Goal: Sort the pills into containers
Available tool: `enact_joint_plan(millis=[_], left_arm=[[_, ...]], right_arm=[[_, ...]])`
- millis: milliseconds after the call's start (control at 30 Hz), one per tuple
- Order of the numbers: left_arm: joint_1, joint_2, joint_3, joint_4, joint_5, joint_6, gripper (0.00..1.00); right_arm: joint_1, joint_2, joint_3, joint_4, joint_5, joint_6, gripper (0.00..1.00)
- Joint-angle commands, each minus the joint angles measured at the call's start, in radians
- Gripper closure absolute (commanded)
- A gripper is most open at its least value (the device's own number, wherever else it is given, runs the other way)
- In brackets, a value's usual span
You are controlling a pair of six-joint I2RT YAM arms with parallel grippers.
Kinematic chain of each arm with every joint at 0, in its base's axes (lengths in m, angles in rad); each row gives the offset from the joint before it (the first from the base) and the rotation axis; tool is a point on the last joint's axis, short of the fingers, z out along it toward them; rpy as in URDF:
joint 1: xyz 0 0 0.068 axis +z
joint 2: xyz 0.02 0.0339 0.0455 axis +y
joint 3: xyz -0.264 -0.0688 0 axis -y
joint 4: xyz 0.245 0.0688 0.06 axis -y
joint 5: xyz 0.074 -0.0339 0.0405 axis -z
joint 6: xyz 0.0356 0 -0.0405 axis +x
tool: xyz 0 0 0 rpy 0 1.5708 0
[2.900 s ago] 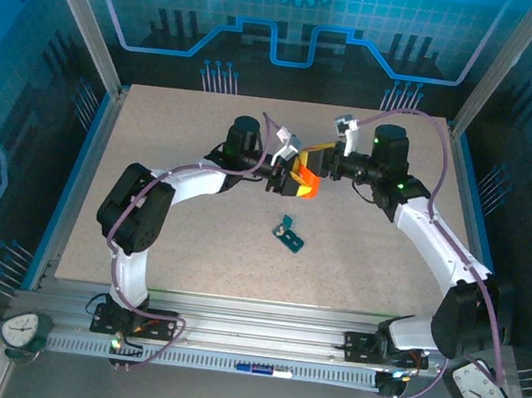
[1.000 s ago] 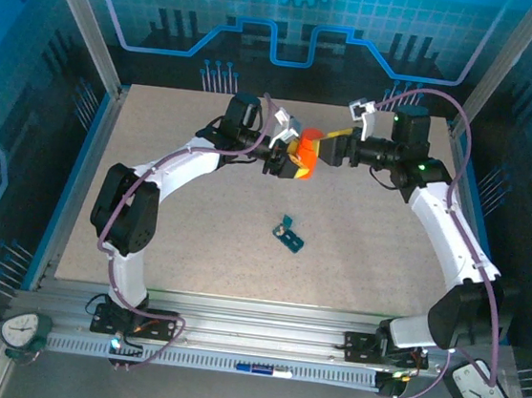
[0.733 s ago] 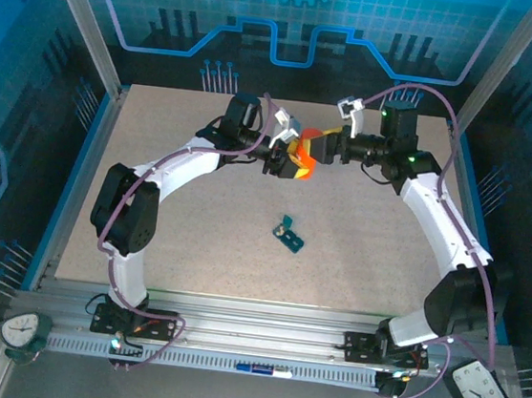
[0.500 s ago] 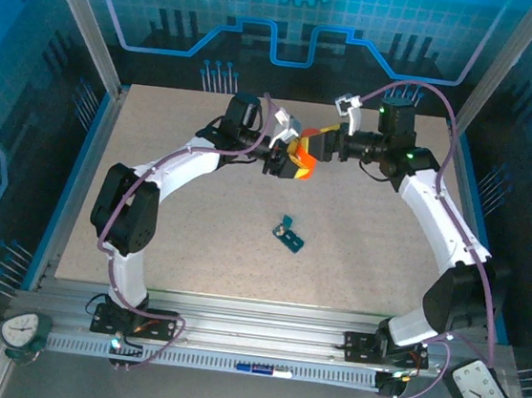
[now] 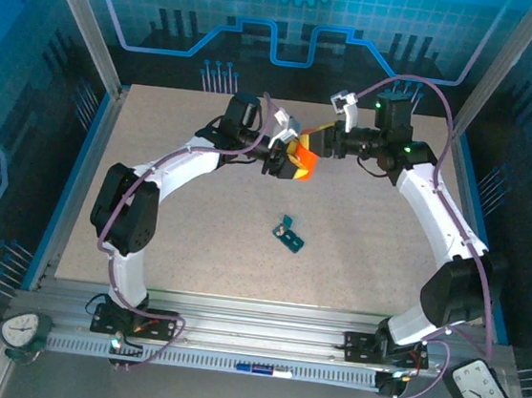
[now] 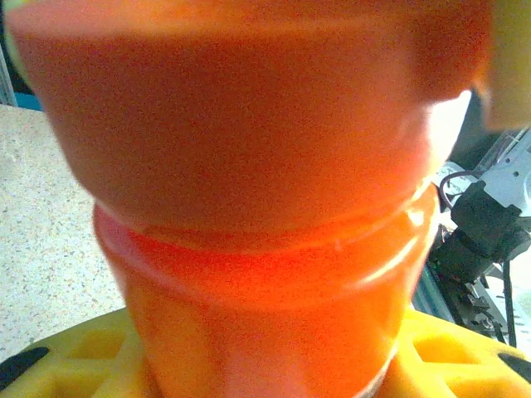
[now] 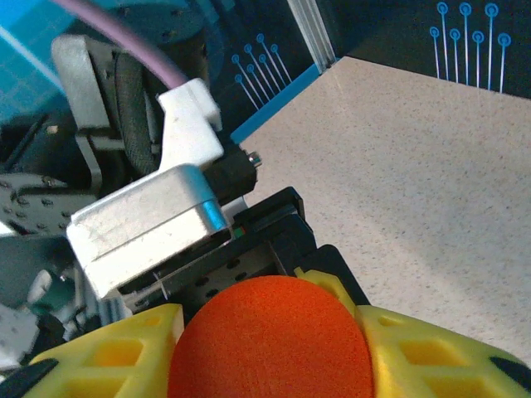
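Left gripper (image 5: 283,159) pinches an orange cylindrical plastic bottle (image 5: 301,168), right gripper (image 5: 318,142) pinches its round orange cap (image 7: 265,348), seemingly mid-uncapping; next, twist the cap free, then pour toward the small dark-teal plastic pill box (image 5: 289,237) lying on the beige speckled table (image 5: 169,207) below.

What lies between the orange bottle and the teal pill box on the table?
Nothing. In the top view, the stretch of table between the orange bottle and the teal pill box is bare.
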Motion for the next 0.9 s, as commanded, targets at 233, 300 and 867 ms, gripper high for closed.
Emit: enact_joint_plan(millis=[233, 300, 867], left_arm=[[0.007, -0.019, 0.040, -0.009, 0.029, -0.001, 1.00], [0.007, -0.019, 0.040, -0.010, 0.031, -0.001, 1.00], [0.007, -0.014, 0.049, -0.016, 0.035, 0.001, 1.00]], right_arm=[[-0.003, -0.020, 0.001, 0.004, -0.011, -0.007, 0.77], [-0.015, -0.036, -0.018, 0.061, -0.024, 0.029, 0.77], [-0.052, -0.102, -0.144, 0.382, -0.054, 0.211, 0.80]])
